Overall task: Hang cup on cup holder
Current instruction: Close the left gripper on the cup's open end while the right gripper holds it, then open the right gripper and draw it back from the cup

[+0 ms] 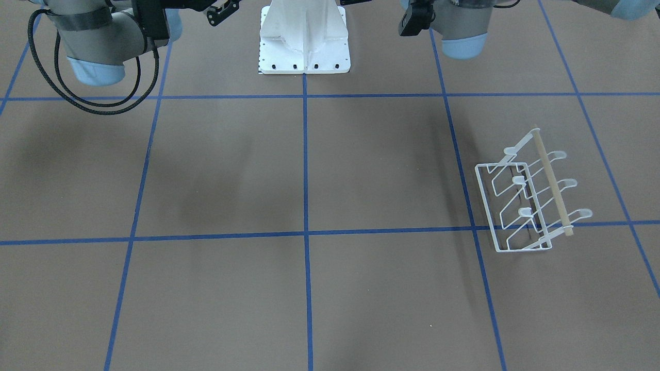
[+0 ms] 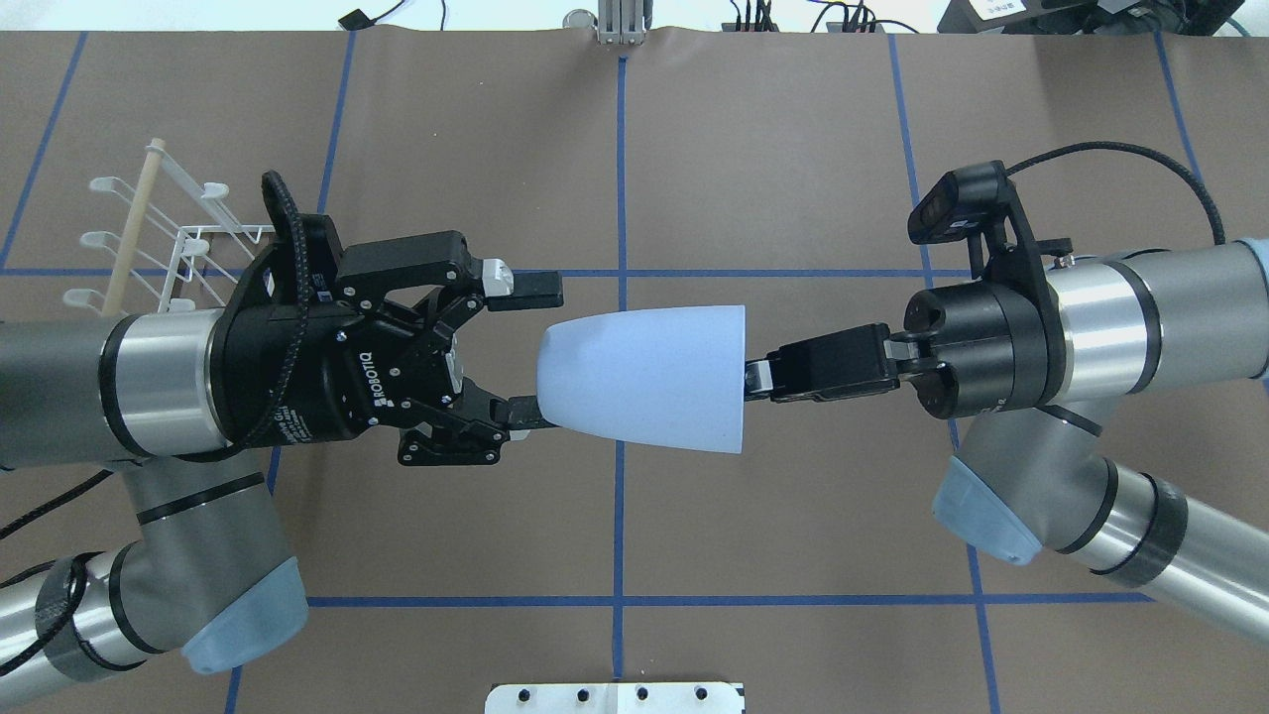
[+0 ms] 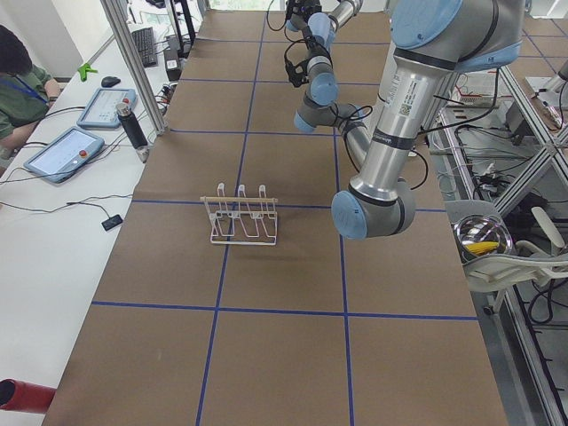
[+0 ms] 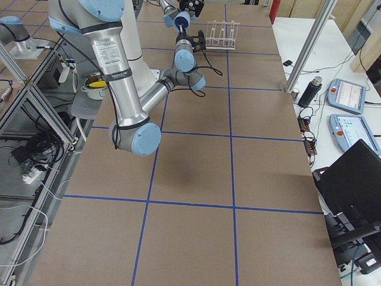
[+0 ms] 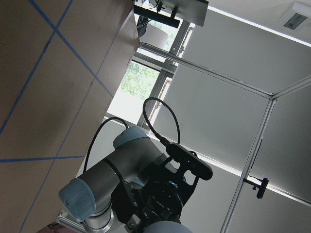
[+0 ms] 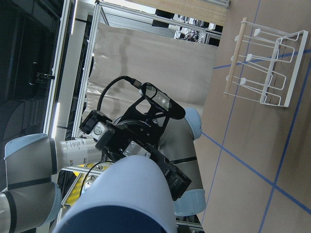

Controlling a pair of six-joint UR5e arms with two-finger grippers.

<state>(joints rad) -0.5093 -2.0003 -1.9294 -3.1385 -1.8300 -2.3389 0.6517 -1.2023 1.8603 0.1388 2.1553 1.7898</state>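
Note:
The light-blue cup [image 2: 644, 377] is held on its side in the air above the table's middle. My right gripper [image 2: 755, 377] is shut on its wide rim. My left gripper [image 2: 548, 352] is open, its fingers [image 2: 525, 286] spread on either side of the cup's narrow base; the lower finger is at the cup's wall. The cup fills the bottom of the right wrist view [image 6: 121, 194]. The white wire cup holder [image 2: 149, 238] with its wooden rod stands on the table behind my left arm, apart from both grippers; it also shows in the front view [image 1: 531, 196] and the right wrist view [image 6: 262, 63].
The white bolted pedestal [image 1: 304, 41] sits at the table's robot side. Blue tape lines [image 1: 305, 234] grid the brown table. An operator [image 3: 18, 80] sits by tablets on the side bench. Aluminium frame posts [image 4: 309, 47] stand along that edge.

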